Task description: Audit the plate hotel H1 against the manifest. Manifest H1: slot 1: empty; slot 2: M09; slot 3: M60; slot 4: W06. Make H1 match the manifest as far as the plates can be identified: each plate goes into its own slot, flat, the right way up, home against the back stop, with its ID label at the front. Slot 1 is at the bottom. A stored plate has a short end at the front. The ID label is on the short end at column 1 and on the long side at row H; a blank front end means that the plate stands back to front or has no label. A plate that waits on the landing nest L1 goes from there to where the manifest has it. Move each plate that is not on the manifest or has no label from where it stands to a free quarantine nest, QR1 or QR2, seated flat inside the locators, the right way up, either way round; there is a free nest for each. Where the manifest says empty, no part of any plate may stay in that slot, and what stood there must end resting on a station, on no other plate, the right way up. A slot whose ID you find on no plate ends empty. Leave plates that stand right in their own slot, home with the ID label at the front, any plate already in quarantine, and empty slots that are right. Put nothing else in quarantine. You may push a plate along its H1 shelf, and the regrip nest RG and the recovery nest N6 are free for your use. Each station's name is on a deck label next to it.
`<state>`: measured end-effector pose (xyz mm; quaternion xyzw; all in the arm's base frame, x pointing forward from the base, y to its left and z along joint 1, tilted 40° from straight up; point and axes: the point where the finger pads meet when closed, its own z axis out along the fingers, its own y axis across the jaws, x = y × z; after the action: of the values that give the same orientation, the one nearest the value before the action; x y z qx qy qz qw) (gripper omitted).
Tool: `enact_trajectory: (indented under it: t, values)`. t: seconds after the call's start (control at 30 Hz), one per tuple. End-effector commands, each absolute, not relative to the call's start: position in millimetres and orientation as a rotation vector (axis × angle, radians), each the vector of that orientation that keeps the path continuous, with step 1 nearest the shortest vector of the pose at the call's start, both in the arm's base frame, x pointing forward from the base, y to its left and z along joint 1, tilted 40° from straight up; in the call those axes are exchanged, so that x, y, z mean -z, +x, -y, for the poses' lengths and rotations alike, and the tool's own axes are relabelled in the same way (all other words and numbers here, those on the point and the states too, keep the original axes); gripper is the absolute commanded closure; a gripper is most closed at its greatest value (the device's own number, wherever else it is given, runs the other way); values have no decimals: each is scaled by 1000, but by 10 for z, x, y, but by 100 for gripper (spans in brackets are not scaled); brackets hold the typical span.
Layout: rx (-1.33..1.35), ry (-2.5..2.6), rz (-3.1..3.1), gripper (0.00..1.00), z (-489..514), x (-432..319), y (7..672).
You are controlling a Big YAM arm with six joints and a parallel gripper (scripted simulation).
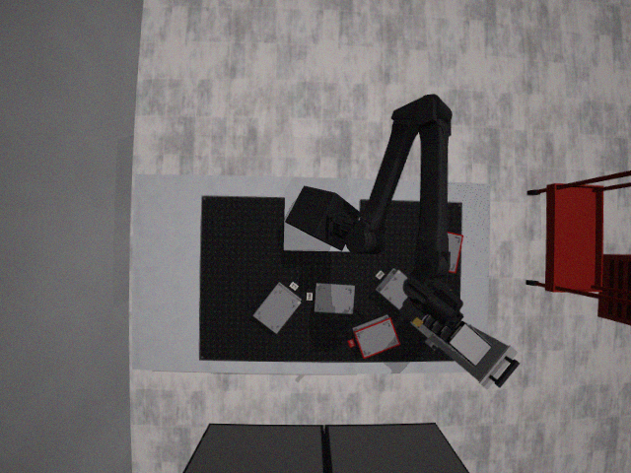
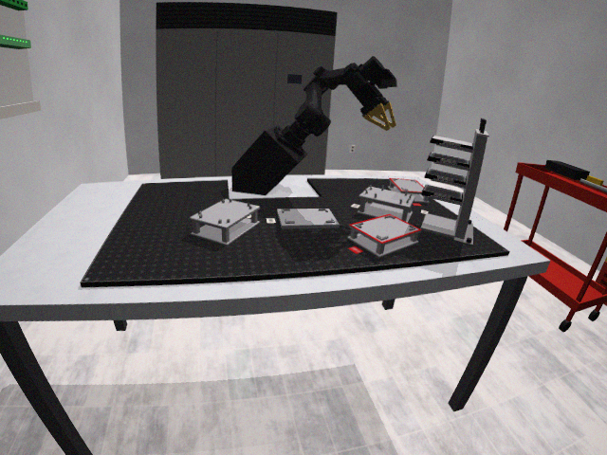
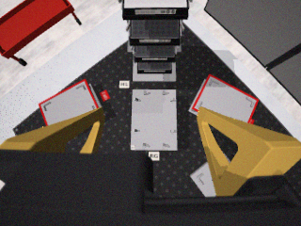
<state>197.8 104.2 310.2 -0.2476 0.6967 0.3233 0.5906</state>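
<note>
The plate hotel H1 [image 2: 453,181] stands at the deck's right front corner; it also shows in the top view [image 1: 476,351] and at the top of the wrist view [image 3: 155,38]. Dark plates lie on several of its shelves; I cannot read their labels from here. My gripper [image 2: 379,118] is open and empty. It hangs high above the deck, in front of the hotel, over the grey nest [image 3: 154,119] marked RG. It also shows in the wrist view [image 3: 150,115]. Two red-framed quarantine nests [image 3: 68,104] [image 3: 226,99] lie left and right of that nest, both with bare grey tops.
A raised grey nest [image 2: 224,218] and a flat grey nest [image 2: 307,216] stand towards the middle of the black deck, both bare. The arm's base block [image 2: 265,164] is at the back. A red cart [image 2: 563,225] stands off the table's right side.
</note>
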Motion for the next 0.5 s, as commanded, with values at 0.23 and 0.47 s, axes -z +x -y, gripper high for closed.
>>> enact_trajectory:
  t: [0.23, 0.47]
  values:
    - [-690, -589, -1603, 0, -839, -3560, 1869]
    - [-728, -591, -1617, 0, -861, -3371, 1836]
